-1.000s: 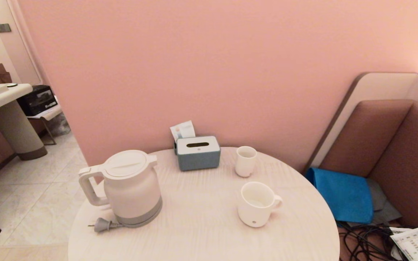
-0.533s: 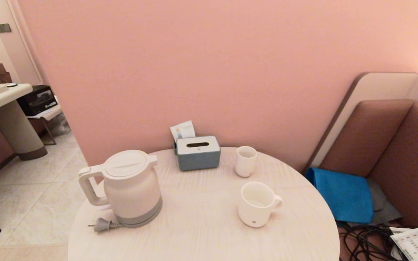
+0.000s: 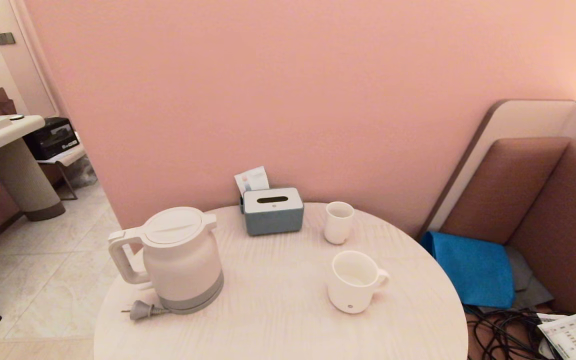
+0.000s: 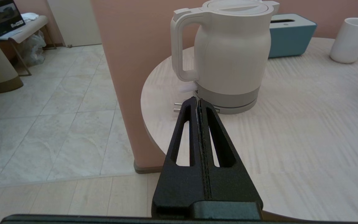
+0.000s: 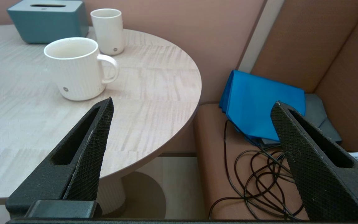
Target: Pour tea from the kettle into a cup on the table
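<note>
The white kettle (image 3: 180, 260) with its grey bottom band stands upright on the left of the round table (image 3: 278, 320), loop handle pointing left. The wide white cup (image 3: 353, 282) with a side handle sits on the right half, upright. I cannot make out any tea in it. Neither gripper shows in the head view. My left gripper (image 4: 196, 100) is shut and empty, hanging short of the table's near edge, facing the kettle (image 4: 228, 53). My right gripper (image 5: 194, 104) is open and empty, off the table's right edge, with the cup (image 5: 73, 68) ahead to its left.
A grey-and-white tissue box (image 3: 273, 210) and a small handleless white cup (image 3: 338, 222) stand at the back of the table. The kettle's plug (image 3: 140, 310) lies by its base. A padded bench with a blue folder (image 3: 473, 267) and black cables (image 3: 503, 335) is on the right.
</note>
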Robot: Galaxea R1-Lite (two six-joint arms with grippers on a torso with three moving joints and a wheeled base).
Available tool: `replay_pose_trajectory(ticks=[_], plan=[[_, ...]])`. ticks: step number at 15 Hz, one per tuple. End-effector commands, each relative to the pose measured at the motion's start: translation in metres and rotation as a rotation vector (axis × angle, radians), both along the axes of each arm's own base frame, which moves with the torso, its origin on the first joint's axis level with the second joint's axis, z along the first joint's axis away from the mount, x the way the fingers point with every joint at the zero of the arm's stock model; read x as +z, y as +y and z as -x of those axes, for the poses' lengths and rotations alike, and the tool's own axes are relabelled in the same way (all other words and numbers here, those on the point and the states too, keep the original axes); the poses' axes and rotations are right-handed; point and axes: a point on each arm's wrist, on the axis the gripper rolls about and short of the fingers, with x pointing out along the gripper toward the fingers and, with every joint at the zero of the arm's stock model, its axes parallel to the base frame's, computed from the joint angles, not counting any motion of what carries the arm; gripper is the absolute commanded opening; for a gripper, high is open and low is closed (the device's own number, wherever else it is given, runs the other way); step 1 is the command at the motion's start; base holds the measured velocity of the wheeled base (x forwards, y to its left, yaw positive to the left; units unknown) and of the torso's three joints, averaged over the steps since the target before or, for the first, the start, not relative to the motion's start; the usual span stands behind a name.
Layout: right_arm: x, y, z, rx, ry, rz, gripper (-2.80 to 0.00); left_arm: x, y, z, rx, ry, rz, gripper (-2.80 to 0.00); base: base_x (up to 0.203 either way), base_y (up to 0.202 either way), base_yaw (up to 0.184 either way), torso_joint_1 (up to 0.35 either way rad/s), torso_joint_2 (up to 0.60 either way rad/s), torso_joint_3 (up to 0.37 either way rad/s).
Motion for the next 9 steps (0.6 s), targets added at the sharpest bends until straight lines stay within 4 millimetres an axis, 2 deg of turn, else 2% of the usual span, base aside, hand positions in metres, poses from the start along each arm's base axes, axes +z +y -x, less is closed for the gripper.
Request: replay_pose_trajectory(ticks=[1, 9], plan=[[0.0001, 0.0000, -0.0001, 0.001, 0.001, 0.000, 0.00, 0.0000, 0.0000, -0.0001, 0.000, 0.001, 0.000, -2.80, 0.000, 0.000, 0.000, 0.000, 0.00, 0.000], [0.0001, 0.0000, -0.0001, 0.001, 0.001, 0.000, 0.00, 0.0001, 0.0000, -0.0001, 0.002, 0.000, 0.001, -2.80, 0.000, 0.000, 0.000, 0.000, 0.00, 0.000]])
